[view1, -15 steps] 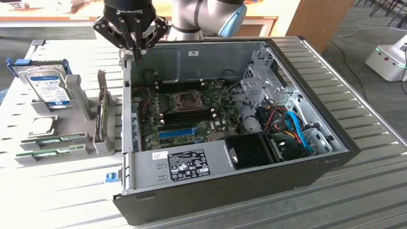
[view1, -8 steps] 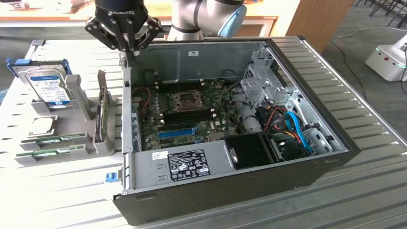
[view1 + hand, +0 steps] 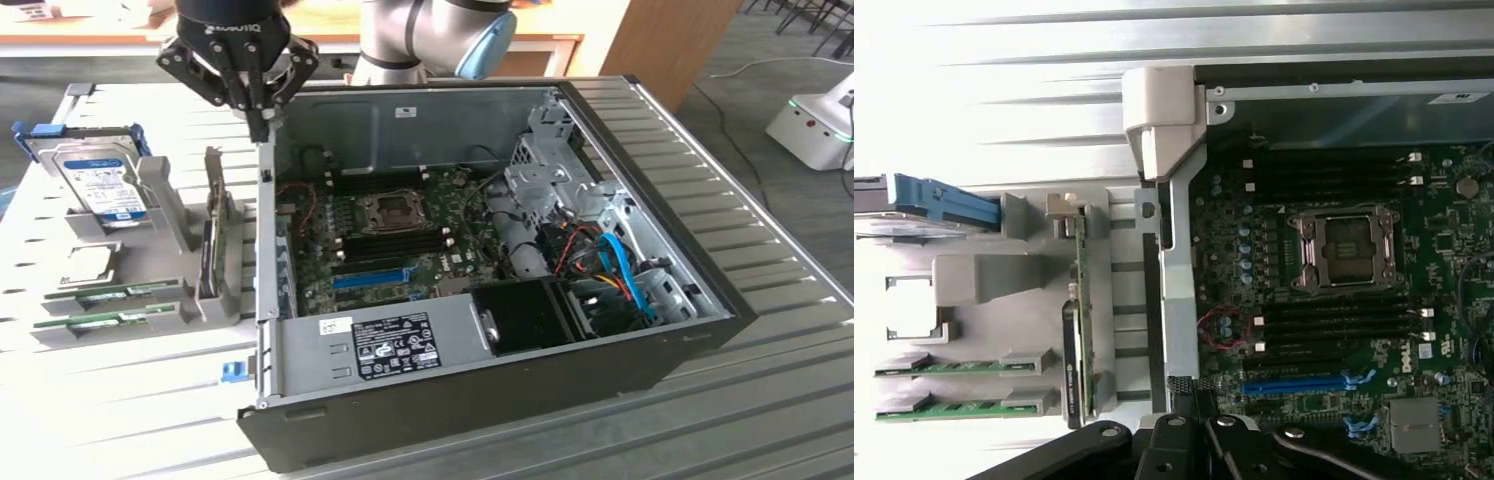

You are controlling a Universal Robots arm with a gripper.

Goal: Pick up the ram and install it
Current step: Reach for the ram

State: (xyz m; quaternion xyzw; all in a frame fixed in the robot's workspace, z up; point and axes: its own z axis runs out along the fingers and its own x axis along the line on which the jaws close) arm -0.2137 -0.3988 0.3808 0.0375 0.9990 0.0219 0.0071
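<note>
The jaws are hanging closed and empty over the computer case's (image 3: 561,390) side wall. The ram (image 3: 127,291) is lying in the grey rack (image 3: 160,200) on the tabletop (image 3: 120,420) beside its twin (image 3: 107,320), with an upright expansion card (image 3: 214,240) standing between ram and case.

The two green sticks (image 3: 127,291) sit partly sunk in the grey holder (image 3: 160,190), their chips and labels too small to tell; the arm (image 3: 427,30) is cut off at the exterior view's upper edge

Ribbed metal table (image 3: 781,310) carries an open PC case (image 3: 467,400) at centre; grey parts rack (image 3: 158,190) at 9 o'clock; small blue piece (image 3: 234,372), possibly a clip, at 8 o'clock.
</note>
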